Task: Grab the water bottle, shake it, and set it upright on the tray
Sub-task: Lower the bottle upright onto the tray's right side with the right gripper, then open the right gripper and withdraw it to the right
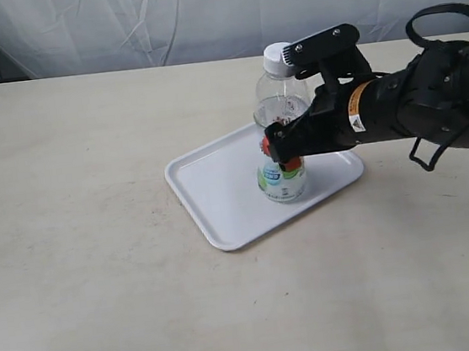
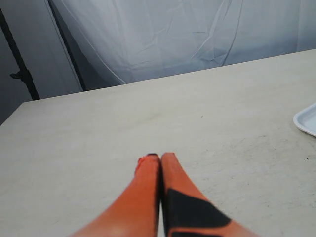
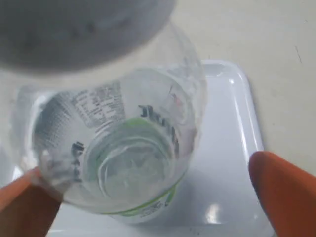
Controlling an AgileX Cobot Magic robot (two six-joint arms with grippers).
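Observation:
The water bottle stands upright on the white tray, its white cap on top. My right gripper reaches in from the right and straddles the bottle's lower half. In the right wrist view I look down the clear bottle onto the tray. One orange finger touches its side; the other finger stands clear of it with a wide gap, so the right gripper is open. My left gripper is shut on nothing, high over bare table.
The beige table spreads wide round the tray. A white curtain hangs behind the far edge. One corner of the tray shows in the left wrist view, far off to the side.

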